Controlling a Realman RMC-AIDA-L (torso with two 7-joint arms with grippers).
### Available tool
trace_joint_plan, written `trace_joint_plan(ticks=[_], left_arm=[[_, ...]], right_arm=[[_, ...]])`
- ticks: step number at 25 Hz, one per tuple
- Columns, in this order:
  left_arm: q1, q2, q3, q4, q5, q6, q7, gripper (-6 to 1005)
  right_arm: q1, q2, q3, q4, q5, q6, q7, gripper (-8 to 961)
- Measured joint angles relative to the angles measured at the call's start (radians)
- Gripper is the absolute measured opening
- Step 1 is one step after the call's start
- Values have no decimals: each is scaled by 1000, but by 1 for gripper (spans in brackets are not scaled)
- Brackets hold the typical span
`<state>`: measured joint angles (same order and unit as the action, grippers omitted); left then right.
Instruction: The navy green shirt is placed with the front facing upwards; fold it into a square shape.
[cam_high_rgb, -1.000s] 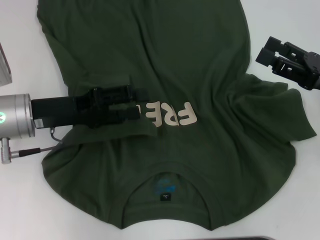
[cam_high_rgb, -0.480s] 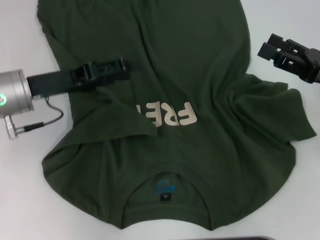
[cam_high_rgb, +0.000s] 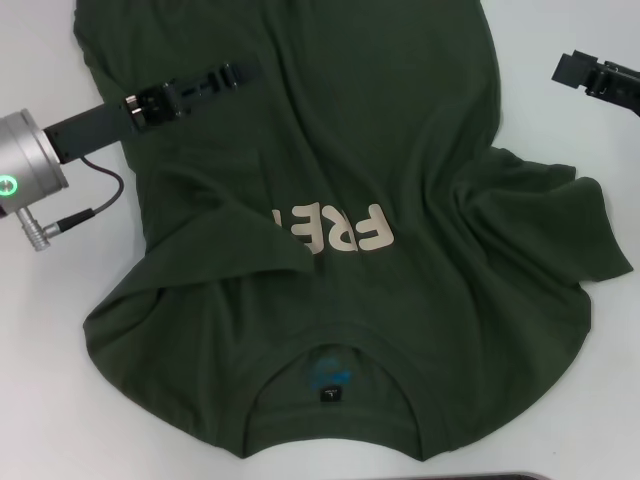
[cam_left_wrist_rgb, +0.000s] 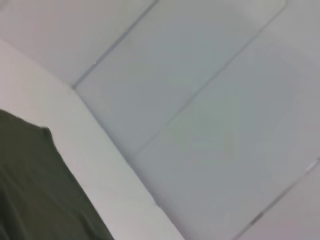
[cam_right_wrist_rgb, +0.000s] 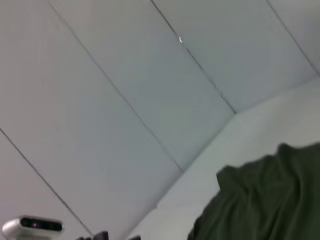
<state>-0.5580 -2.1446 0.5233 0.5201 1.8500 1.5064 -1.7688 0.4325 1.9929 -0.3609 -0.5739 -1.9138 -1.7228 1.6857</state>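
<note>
Shirt (cam_high_rgb: 350, 200) spread over most of the table (cam_high_rgb: 45, 400), front up, collar toward the near edge, hem running off the far edge. Cream "FRE" lettering mid-chest, partly covered by a flap folded in from the left side. Blue print and small black tag inside collar. Right sleeve bunched, ridged wrinkles near the right edge.

Soft knit cotton, matte, limp: likely light, no stiffness, will drape and drag on the smooth white top rather than slide as a sheet. Best taken at edges, probably shoulder seam and hem corners, pinching both layers; a mid-panel grab would just tent the cloth.

Left gripper (cam_high_rgb: 235, 72) over the far-left part of the shirt, black fingers long and flat, lying close together, nothing visibly between them. Right gripper (cam_high_rgb: 575, 68) near the far-right table edge, clear of the cloth, mostly out of frame; cannot tell open or closed.

Wrist views: shirt edge (cam_left_wrist_rgb: 35, 190) (cam_right_wrist_rgb: 260, 195), table and pale panelled wall, plus a silver and black camera device in the right one.
</note>
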Motion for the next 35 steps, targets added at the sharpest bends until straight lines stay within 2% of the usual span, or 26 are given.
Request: trace_joint_plan(ticks=[4,12,16,21,27,31,35], left_arm=[[1,-6,-2,-3,-8,-21,39,800],[19,-14,-9,1,-35,4,156,801],[31,-11,-16,1,-46,-1,171,802],[47,6,-40,3,-50,-51,212,859],[74,25,-48,5,-50,-47,327,886],[84,28,-48,5,-51,-21,343,895],[84,25,-48,4,-51,-10,344,889]], right_arm=[[36,-19,-44,-6,-28,7,90,905],[136,-9,-187,-8,-48,106,219,905],[152,-1,-203,-4,-48,150,239,905],[130,-7,-200,-3,-48,178,259,904],[85,-37,-204,-9,-98,204,354,904],[51,-57,-200,-34,-194,217,447,904],[-8,-65,-184,-121,-248,199,538,904]])
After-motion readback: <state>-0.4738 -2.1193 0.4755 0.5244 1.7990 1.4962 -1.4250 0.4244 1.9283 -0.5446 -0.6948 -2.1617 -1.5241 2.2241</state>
